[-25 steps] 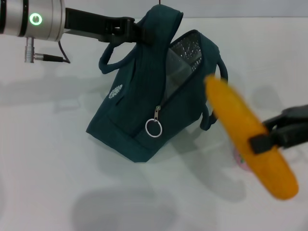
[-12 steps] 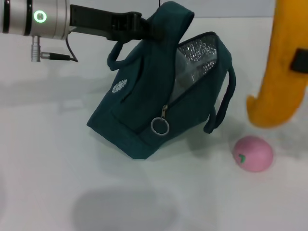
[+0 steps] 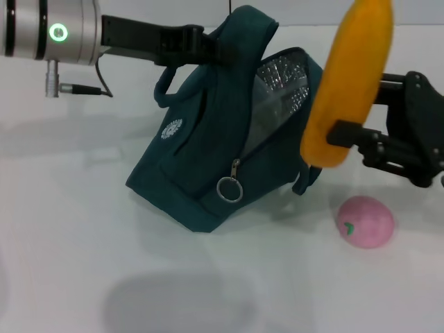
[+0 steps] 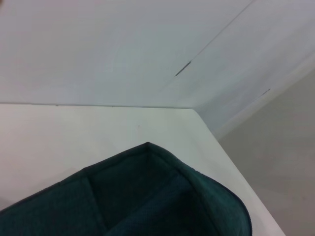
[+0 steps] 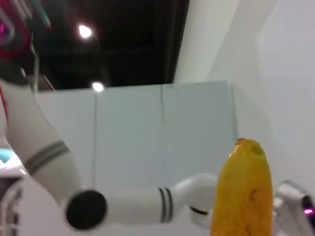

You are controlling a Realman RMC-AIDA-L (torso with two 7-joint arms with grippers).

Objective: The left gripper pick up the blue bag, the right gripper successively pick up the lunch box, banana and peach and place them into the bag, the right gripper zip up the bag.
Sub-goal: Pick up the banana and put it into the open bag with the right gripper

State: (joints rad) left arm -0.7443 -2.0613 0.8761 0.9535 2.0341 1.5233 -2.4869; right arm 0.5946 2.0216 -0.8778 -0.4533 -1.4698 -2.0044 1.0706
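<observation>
Since half a second ago the banana (image 3: 349,83) has swung back in from the right edge of the head view and now hangs nearly upright just to the right of the blue bag (image 3: 222,139), its lower end next to the bag's right loop handle. It was partly cut off at the frame edge before; now most of it shows, apart from the top end, which runs out of the frame.

Right gripper (image 3: 361,111) is clamped on the banana around its lower half — black fingers on either side of it, the wrist trailing off to the right. In the right wrist view the banana (image 5: 242,191) sticks up with its speckled end in front of a pale wall.

Left gripper (image 3: 201,43) has its fingers pinched on the fabric at the bag's top left, holding that side up so the bag leans, bottom on the white table (image 3: 69,229). Zipper is open, silver lining showing, ring pull hanging at the front. Left wrist view only catches a fold of the teal fabric (image 4: 147,201).

Peach (image 3: 365,221) sits on the table, lower right of the bag and below the right gripper — not touching either.
</observation>
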